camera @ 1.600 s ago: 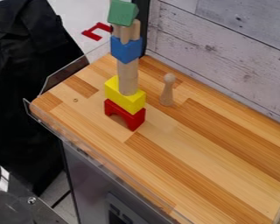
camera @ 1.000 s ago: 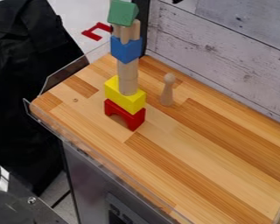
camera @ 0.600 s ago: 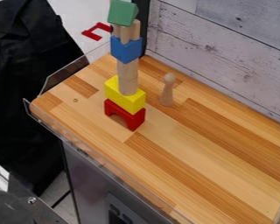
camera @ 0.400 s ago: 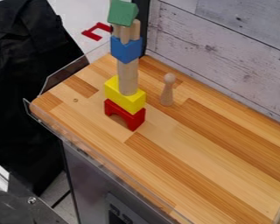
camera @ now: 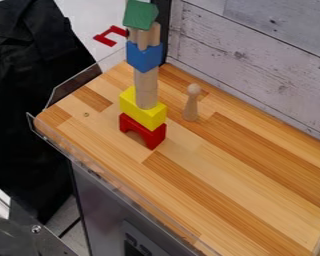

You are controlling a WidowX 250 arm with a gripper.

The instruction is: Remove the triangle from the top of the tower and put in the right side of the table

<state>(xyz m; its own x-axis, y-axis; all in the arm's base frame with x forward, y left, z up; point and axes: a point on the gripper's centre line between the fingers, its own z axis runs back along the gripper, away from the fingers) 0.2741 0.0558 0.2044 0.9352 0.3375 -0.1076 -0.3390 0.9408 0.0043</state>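
The green triangle [camera: 140, 14] rests on top of the tower near the upper left of the camera view. Beneath it come small wooden cylinders [camera: 143, 39], a blue block [camera: 144, 57], a wooden cylinder section [camera: 146, 88], a yellow block [camera: 143, 109] and a red arch [camera: 142, 132] standing on the wooden table [camera: 236, 165]. The tower stands upright toward the table's left half.
A wooden peg figure [camera: 191, 103] stands just right of the tower. Clear guards [camera: 72, 86] run along the table's left and front edges, and a whitewashed plank wall [camera: 256, 60] rises behind. Dark cloth [camera: 29, 100] hangs at the left.
At the lower left edge, the black cable seen earlier has shifted out toward the left, and a bright strip shows there now. The tower and peg figure have kept still.
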